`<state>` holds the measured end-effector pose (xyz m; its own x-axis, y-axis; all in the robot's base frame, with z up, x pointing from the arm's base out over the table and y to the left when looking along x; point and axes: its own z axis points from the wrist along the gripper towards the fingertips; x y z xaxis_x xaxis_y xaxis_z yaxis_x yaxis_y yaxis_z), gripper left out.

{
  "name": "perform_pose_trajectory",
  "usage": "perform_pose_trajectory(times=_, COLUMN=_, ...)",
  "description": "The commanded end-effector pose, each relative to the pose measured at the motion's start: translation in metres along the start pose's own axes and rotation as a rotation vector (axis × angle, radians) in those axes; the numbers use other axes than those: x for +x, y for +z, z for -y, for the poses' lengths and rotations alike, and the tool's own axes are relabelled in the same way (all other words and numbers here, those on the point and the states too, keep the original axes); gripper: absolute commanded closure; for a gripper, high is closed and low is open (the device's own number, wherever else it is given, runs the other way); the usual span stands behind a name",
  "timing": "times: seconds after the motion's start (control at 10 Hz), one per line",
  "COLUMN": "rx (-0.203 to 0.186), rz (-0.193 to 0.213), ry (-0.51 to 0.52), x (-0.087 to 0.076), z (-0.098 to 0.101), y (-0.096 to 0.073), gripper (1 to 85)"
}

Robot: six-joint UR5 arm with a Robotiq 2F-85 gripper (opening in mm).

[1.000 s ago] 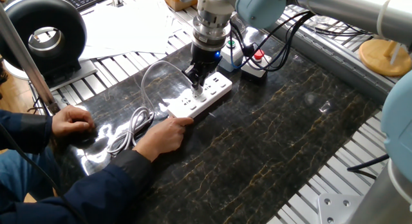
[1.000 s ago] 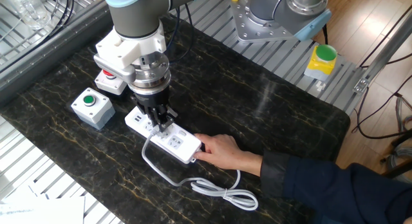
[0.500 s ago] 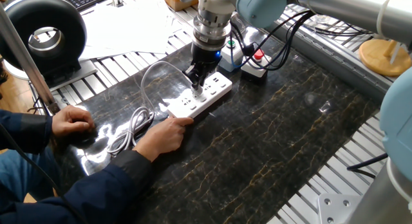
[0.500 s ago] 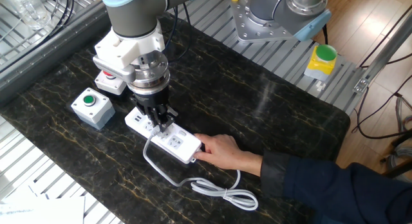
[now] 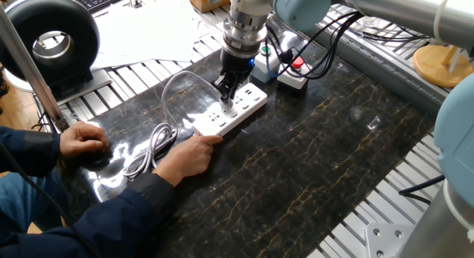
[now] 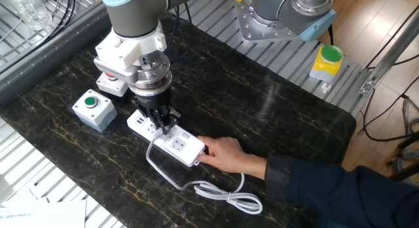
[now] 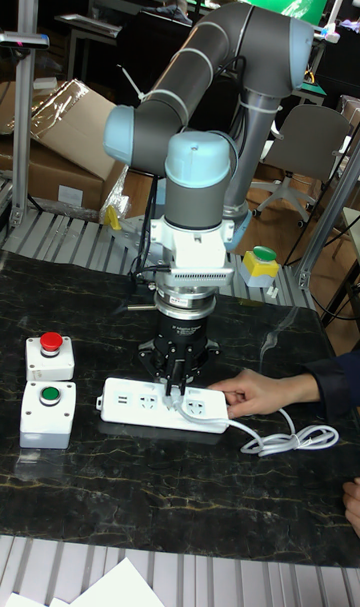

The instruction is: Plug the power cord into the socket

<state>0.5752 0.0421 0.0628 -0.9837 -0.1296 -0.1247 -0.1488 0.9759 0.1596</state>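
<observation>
The socket (image 5: 250, 105) is a long white power strip lying on the dark marble table, also seen in the other fixed view (image 6: 183, 148) and the tall view (image 7: 124, 404). My gripper (image 5: 227, 98) points straight down over its middle, shut on the small white plug of the power cord (image 5: 175, 83). The plug sits at an outlet under my gripper (image 6: 164, 126) (image 7: 177, 388); how deep it sits is hidden by the fingers. The power cord (image 6: 219, 192) runs off in loops to a coil (image 5: 147, 150) on the table.
A person's hand (image 5: 189, 154) steadies the strip's end (image 6: 223, 152); the other hand (image 5: 83, 139) rests near the coil. Two white button boxes, green (image 6: 93, 107) and red (image 6: 109, 83), stand beside the strip. My own arm's base (image 6: 281, 15) stands at the back.
</observation>
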Motion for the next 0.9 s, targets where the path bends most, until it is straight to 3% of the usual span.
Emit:
perform_pose_trajectory(times=0.0, rx=-0.004, rz=0.018, ry=0.008, x=-0.0045, z=0.0049, y=-0.0014, gripper=84.0)
perform_pose_trajectory(times=0.4, rx=0.033, rz=0.037, ry=0.077, x=-0.0109, z=0.0106, y=-0.0029, gripper=84.0)
perform_pose_trajectory(times=0.8, rx=0.031, rz=0.033, ry=0.105, x=-0.0099, z=0.0041, y=-0.0025, gripper=84.0)
